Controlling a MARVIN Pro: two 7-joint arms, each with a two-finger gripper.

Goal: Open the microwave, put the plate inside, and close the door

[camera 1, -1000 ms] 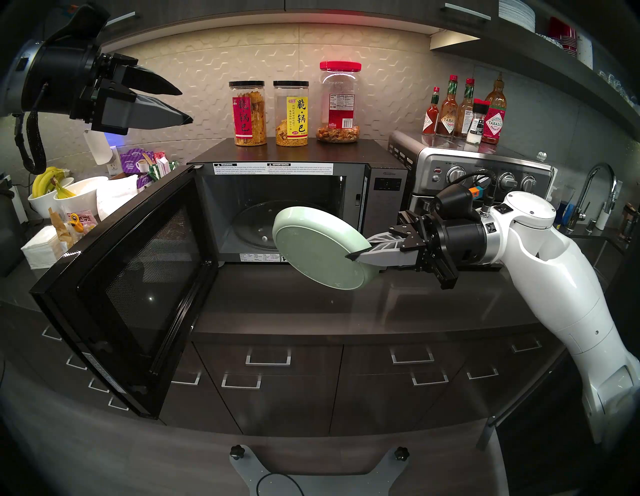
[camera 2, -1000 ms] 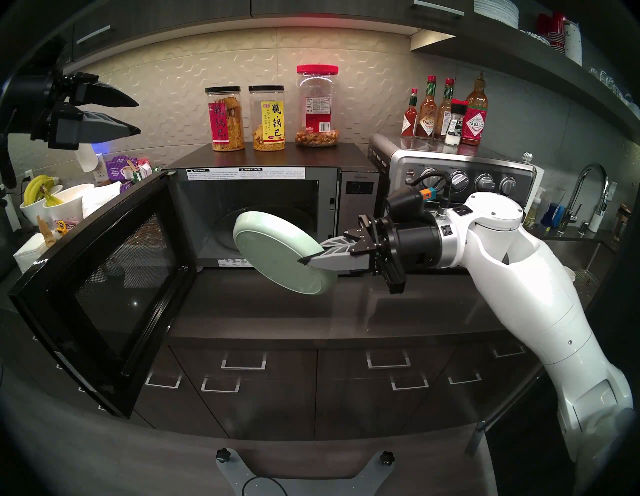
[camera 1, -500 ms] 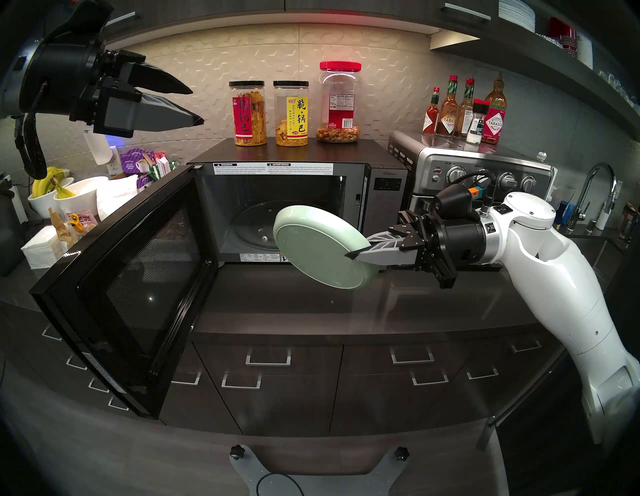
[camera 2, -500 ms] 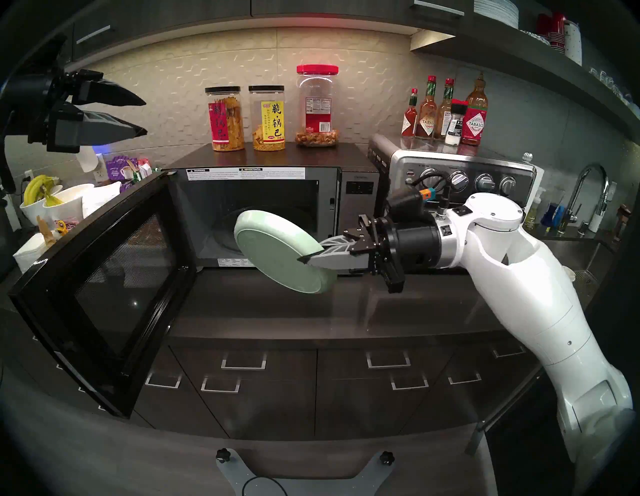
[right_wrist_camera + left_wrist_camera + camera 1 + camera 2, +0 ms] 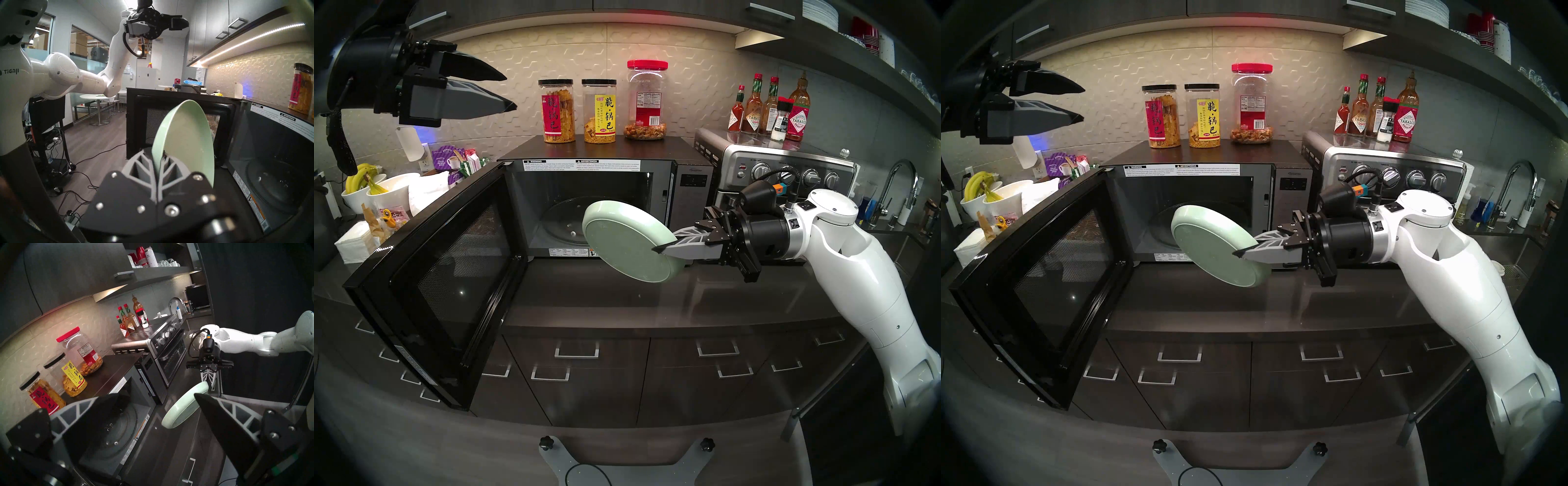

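Note:
The black microwave stands on the counter with its door swung wide open to the left. Its glass turntable is bare. My right gripper is shut on the rim of the mint-green plate. It holds the plate steeply tilted, underside toward the head camera, just in front of the opening's lower right. The plate also shows in the left wrist view and the right wrist view. My left gripper is open and empty, raised high at the upper left, above the door.
Three snack jars stand on the microwave's top. A stainless toaster oven with sauce bottles on it is close behind my right wrist. Bowls with bananas and napkins sit left of the door. A sink faucet is at the far right.
My left gripper has moved a little to the right and upward, still open. The plate and the right gripper have barely shifted.

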